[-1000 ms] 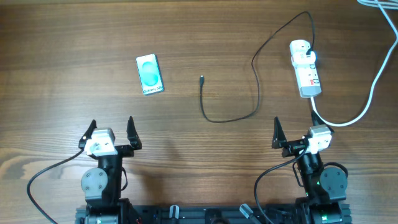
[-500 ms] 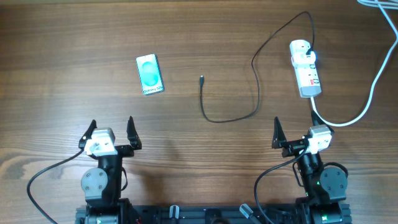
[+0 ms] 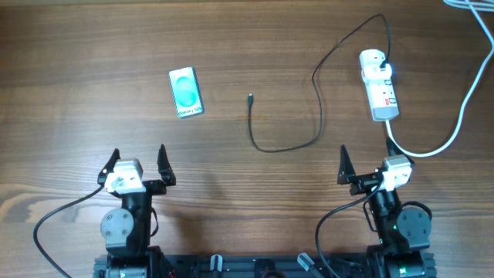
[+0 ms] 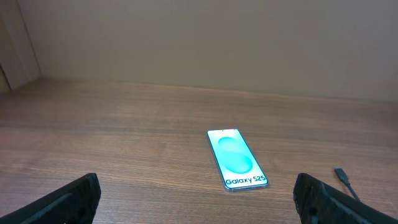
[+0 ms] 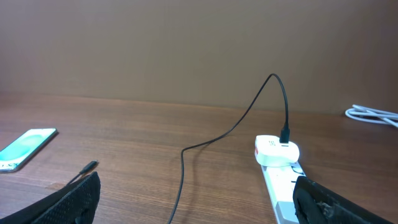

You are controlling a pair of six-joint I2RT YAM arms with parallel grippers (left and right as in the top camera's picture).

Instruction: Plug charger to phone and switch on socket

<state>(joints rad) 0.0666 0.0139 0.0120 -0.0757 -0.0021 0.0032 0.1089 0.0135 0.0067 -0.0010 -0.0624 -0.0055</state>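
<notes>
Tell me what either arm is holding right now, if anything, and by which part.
Nothing is held. The left gripper and right gripper are open and empty; phone and charger lie untouched.

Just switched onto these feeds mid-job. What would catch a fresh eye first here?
The phone, bright teal screen up, lies left of centre, ahead of the open left gripper. The charger loops in black from the white socket at far right to its plug tip, loose mid-table and apart from the phone. The right gripper, also open, holds nothing.
</notes>
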